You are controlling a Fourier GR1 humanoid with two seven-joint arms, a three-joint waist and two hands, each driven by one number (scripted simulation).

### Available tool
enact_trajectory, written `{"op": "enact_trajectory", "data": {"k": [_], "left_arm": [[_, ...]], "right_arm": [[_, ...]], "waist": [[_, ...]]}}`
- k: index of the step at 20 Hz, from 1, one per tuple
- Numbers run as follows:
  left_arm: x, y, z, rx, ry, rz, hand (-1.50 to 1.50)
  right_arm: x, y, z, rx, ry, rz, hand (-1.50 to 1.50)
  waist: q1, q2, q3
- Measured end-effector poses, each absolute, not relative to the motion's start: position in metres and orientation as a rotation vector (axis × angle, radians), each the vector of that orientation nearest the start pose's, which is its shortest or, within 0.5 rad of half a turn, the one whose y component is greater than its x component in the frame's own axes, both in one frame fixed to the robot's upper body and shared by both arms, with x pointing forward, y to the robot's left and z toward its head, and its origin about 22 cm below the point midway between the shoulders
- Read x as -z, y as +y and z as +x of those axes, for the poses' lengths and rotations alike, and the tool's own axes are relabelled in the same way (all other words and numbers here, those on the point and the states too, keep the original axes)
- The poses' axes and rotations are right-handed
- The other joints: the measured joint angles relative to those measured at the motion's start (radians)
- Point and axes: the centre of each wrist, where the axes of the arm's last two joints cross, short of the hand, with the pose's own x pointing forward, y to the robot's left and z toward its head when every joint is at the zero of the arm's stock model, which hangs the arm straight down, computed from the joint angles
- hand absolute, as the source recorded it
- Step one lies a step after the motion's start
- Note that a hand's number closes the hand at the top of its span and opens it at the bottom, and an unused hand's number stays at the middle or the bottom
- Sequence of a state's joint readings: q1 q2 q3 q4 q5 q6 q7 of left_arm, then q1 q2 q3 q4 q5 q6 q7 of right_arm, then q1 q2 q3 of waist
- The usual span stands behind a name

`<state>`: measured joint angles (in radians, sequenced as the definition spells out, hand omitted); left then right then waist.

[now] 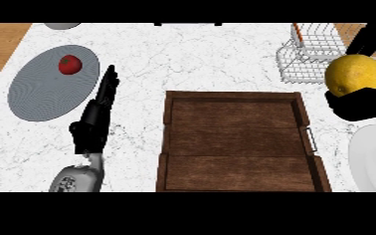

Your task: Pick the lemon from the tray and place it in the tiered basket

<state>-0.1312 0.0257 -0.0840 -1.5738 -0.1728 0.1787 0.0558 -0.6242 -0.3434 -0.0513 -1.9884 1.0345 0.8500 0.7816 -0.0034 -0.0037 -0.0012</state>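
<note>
red tomato [69, 64] on grey plate [44, 87], white marble counter [206, 59]

— Any writing, label or number to read here?

— None that I can make out. The wooden tray [235, 144] shows only grain, and the marble surface [206, 59] only veins.

— Nothing on the grey plate [44, 89] or the wire basket [308, 55]?

— Both are bare of print; no brand, no sign.

— And the lemon [351, 74]?

— No sticker shows on its skin. There is a small patterned patch on the left forearm [73, 179], but no readable characters in it.
</note>
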Motion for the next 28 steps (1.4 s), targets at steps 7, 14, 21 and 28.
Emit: {"op": "enact_trajectory", "data": {"k": [7, 14, 21, 28], "left_arm": [[-0.035, 0.2, 0.27, 0.106, -1.662, 0.191, 0.0], [-0.033, 0.197, 0.266, 0.115, -1.665, 0.195, 0.0], [-0.031, 0.195, 0.267, 0.109, -1.668, 0.179, 0.0], [-0.034, 0.2, 0.273, 0.117, -1.666, 0.177, 0.0]], "right_arm": [[-0.309, -0.236, 0.283, -0.735, -1.182, -1.251, 1.5], [-0.316, -0.243, 0.327, -0.684, -1.144, -1.256, 1.5], [-0.306, -0.28, 0.362, -0.681, -1.092, -1.341, 1.5], [-0.286, -0.314, 0.39, -0.706, -1.052, -1.397, 1.5]], "waist": [[0.006, 0.001, 0.0], [0.013, 0.005, 0.001], [0.015, 0.007, 0.001], [0.016, 0.007, 0.001]]}}
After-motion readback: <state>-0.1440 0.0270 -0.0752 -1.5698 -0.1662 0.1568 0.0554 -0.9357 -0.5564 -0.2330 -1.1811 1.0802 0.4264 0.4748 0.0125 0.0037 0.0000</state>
